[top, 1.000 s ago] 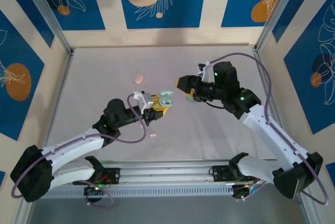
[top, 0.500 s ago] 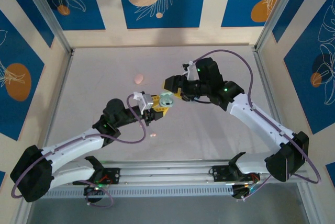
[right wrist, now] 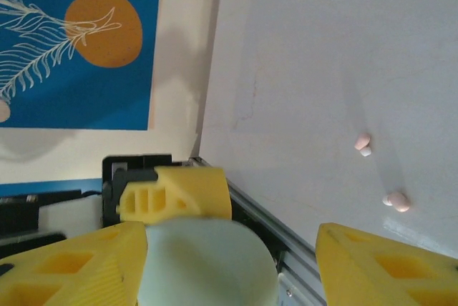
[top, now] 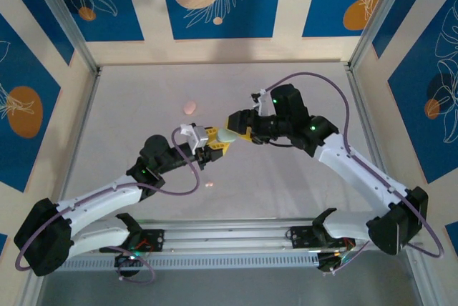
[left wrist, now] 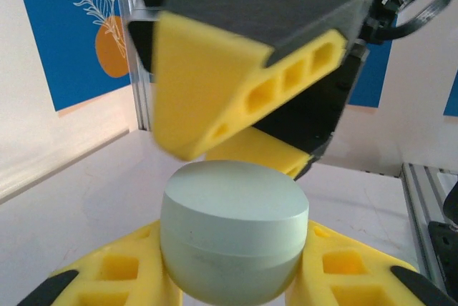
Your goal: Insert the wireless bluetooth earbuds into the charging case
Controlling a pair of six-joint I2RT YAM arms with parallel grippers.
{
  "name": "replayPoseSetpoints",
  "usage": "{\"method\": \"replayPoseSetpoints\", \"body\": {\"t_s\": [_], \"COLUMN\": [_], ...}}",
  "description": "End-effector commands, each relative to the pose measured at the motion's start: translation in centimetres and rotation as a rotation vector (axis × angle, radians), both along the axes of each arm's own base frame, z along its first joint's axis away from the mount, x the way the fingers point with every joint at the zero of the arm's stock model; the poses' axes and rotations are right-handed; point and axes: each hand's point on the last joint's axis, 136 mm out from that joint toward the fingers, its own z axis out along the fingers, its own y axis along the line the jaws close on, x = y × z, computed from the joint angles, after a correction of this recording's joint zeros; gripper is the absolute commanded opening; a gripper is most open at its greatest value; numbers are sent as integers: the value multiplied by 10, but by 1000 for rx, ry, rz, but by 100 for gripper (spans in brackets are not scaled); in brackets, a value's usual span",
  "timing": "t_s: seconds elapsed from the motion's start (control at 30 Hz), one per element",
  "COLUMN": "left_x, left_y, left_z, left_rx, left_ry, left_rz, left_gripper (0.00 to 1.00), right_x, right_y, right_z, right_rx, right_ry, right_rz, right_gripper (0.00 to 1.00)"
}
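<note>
A pale green charging case [left wrist: 232, 227], its lid down, sits clamped between the yellow fingers of my left gripper [left wrist: 232, 274] above the middle of the table [top: 227, 136]. My right gripper [top: 234, 128] stands open right at the case. One of its fingers [left wrist: 215, 84] hangs just over the lid. In the right wrist view the case [right wrist: 207, 267] lies against one finger [right wrist: 71, 267] of the right gripper [right wrist: 229, 270], and the other finger [right wrist: 386, 267] stands well clear. Two small pink earbuds lie loose on the table, both on its near part.
The white table [top: 300, 177] is ringed by aluminium rails [top: 79, 127] and patterned blue walls. Both forearms meet over the table's middle, with purple cables looping off them. The pink earbud pieces [right wrist: 363, 141] [right wrist: 396, 201] lie apart from the arms.
My right gripper has come in from the right and now stands at the case, one finger over its lid. The case looked open a second ago; its lid is now down. The left arm held still.
</note>
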Motion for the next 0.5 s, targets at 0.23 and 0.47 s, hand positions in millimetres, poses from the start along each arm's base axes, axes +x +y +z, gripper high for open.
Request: {"method": "replayPoseSetpoints", "body": {"t_s": [0.23,0.47], "left_x": [-9,-14], "left_y": [1,-2], "left_z": [47,57], "left_rx": [-150,-181], "left_ry": [-46,-40], "left_rz": [-38,-79], "left_gripper": [33,33], "right_x": [-22,-18], "right_y": [11,16], "right_z": [24,29], "right_rx": [269,348], "right_ry": [55,66], "right_rz": [185,213], "right_gripper": [60,51]}}
